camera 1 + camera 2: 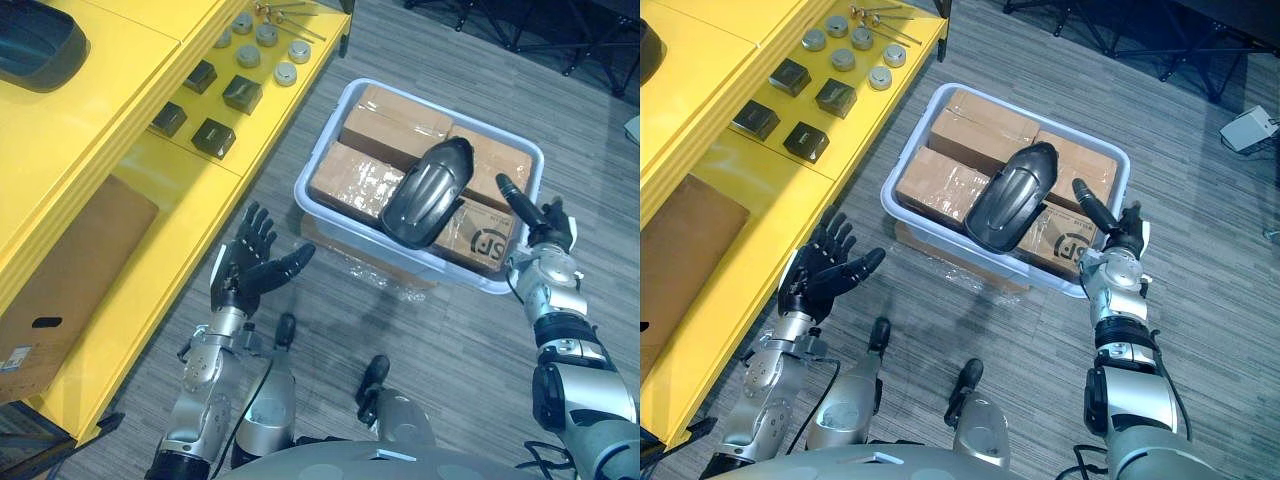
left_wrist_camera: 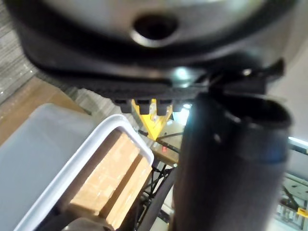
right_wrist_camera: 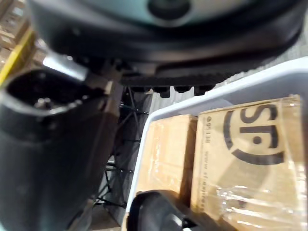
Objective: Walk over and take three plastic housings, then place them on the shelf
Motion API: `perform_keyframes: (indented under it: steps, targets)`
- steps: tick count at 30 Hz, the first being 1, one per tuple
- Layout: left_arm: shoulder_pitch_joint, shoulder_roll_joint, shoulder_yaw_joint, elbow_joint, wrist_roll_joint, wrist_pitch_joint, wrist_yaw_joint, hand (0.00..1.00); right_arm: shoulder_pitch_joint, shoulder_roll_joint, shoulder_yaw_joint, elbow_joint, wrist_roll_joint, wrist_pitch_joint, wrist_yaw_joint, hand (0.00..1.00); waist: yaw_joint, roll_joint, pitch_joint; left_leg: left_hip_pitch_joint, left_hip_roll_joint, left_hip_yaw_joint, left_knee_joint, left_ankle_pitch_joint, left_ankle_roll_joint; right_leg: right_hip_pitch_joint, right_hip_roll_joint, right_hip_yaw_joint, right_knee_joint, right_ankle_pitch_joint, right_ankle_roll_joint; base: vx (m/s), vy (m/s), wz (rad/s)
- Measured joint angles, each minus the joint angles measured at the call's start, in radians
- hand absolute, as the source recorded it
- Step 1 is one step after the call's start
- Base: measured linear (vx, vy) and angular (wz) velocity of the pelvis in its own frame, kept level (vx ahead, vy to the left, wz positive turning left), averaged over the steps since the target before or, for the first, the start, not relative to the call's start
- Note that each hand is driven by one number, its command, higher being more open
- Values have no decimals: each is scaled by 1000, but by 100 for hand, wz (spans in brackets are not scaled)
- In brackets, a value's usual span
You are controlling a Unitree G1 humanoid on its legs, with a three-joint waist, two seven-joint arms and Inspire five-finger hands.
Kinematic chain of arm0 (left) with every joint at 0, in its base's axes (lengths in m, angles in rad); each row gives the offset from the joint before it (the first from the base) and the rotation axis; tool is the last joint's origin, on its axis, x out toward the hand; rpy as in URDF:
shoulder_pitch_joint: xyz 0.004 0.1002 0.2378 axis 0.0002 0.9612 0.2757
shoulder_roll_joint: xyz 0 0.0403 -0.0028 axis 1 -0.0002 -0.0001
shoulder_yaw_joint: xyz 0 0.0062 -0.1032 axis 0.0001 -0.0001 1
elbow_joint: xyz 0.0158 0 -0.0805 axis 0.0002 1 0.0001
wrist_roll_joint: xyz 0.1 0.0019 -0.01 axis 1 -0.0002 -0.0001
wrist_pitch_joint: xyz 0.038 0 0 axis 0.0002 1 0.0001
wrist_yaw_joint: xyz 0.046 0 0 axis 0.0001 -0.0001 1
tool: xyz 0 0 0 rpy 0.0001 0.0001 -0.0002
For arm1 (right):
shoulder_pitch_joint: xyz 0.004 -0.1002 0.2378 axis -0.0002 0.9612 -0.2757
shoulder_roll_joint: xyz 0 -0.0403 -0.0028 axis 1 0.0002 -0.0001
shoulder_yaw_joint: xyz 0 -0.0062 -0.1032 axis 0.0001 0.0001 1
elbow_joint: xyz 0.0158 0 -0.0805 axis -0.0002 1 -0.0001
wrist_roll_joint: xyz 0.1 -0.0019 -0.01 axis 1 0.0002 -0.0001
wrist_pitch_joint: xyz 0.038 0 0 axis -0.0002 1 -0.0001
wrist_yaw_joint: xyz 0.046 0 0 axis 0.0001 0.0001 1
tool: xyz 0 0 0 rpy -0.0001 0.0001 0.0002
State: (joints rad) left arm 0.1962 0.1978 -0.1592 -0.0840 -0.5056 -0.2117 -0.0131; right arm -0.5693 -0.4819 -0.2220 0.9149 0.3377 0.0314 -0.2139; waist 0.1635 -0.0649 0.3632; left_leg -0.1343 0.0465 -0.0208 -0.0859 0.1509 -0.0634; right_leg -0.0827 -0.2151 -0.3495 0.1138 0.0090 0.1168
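While both hands were open and held nothing, the dark plastic housing (image 1: 428, 195) lay on top of the brown boxes (image 1: 358, 180) inside the pale bin (image 1: 330, 222) on the floor. The left hand (image 1: 241, 270) was spread wide between the yellow shelf (image 1: 110, 110) and the bin. The right hand (image 1: 545, 236) had straight fingers just beside the bin's near corner. The housing looked hard, smooth and likely light, so it could slip. Taking it by both long sides, one hand each, seemed best.

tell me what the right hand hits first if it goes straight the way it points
Probably the right rim of the white crate or the floor beyond it; the right hand points forward past the dark plastic housing, though depth is unclear.
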Motion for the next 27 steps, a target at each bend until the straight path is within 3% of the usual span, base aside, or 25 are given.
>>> perform_keyframes:
  steps: [3, 8, 14, 21, 27]
  targets:
    - [-10, 1, -3, 1, 0, -4, 5, 100, -48, -10, 3, 69, -18, 24, 40, 100, -1, 4, 32, -8, 5, 3, -2, -5, 7, 3, 8, -1, -21, 12, -3, -66, 0, 0]
    - [-10, 3, -5, 44, -3, -9, 32, 100, -91, -34, 39, 113, -18, 46, 63, 100, 2, 10, 39, -24, 9, 6, 2, 9, 8, -4, 9, -6, -31, 21, -4, -18, -3, 3]
    - [-43, 1, -12, 116, -43, -36, 38, 100, -230, -91, 92, 155, -20, 53, 45, 100, 12, 31, 68, -53, 8, -12, 2, 22, 9, -22, 10, -23, -31, 23, -5, -10, -16, 9]
    - [-42, -3, -31, 124, -48, -60, 38, 100, -350, -125, 170, 207, -38, 94, 35, 100, 30, 33, 72, -74, 3, -13, 3, 33, 8, -40, 9, -26, -32, 30, -5, 20, -18, 3]
    - [-45, -6, -33, 125, -53, -70, 60, 100, -353, -126, 195, 247, -37, 181, 57, 100, 30, 32, 77, -91, 4, -17, 3, 33, 8, -55, 11, -26, -33, 31, -4, -1, -18, 1]
